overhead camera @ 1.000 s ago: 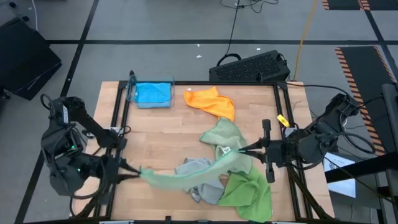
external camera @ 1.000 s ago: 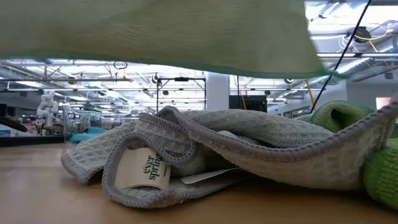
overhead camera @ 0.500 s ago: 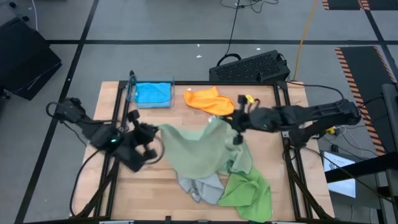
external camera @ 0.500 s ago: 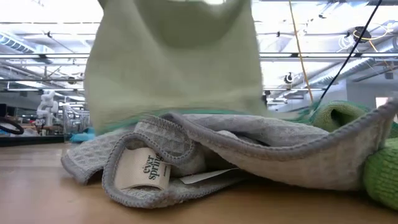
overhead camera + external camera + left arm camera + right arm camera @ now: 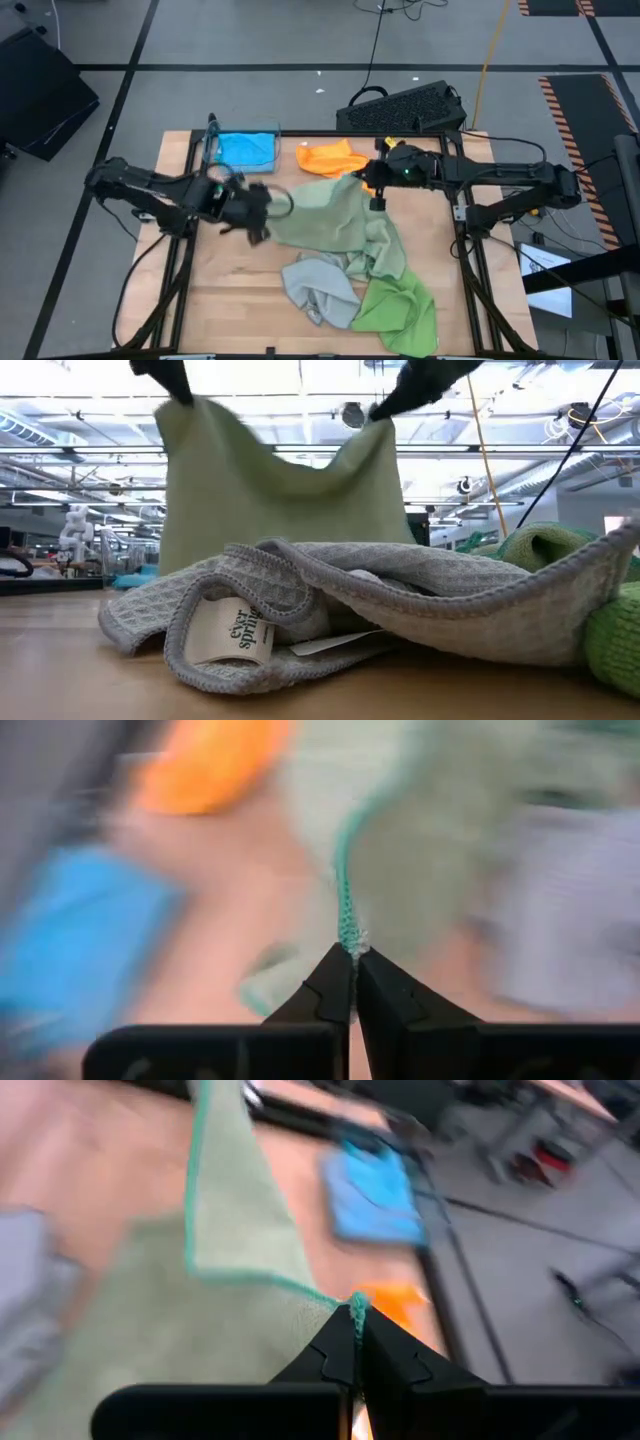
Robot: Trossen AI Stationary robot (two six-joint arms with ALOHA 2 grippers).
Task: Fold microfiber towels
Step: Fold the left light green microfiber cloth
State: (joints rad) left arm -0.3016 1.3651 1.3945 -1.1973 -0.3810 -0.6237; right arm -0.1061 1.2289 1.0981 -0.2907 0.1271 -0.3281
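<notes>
At the left of the high view, the left arm reaches in over the table (image 5: 230, 290) edge; the left gripper (image 5: 262, 212) sits left of centre, fingers pressed together on one corner of a sage towel (image 5: 335, 215). The left wrist view confirms it: the teal-stitched hem of the towel (image 5: 420, 840) runs straight into the closed left gripper (image 5: 352, 956). That view is heavily blurred, so beyond the pinch little else is certain there.

Upper left of the table: blue towel (image 5: 245, 150), lying flat and square near the frame rail. Just right of it, upper centre: orange towel (image 5: 335, 160), loosely crumpled.

Centre: the held sage towel spans between both grippers and drapes down onto the pile below. In the low view it hangs as a sheet (image 5: 280, 500) behind the heap, its two top corners each held by a dark gripper tip.

Lower centre: grey towel (image 5: 315, 285), crumpled; in the low view it fills the foreground (image 5: 400, 600) with a white label showing. Lower right of centre: bright green towel (image 5: 400, 305), bunched, touching the grey one; a second sage towel (image 5: 385, 255) probably lies between them, though its outline merges with the held one.

Right of centre, upper: right gripper (image 5: 375, 182), fingers shut, pinching the other corner; right wrist view shows the hem ending in the right gripper (image 5: 356, 1320).
</notes>
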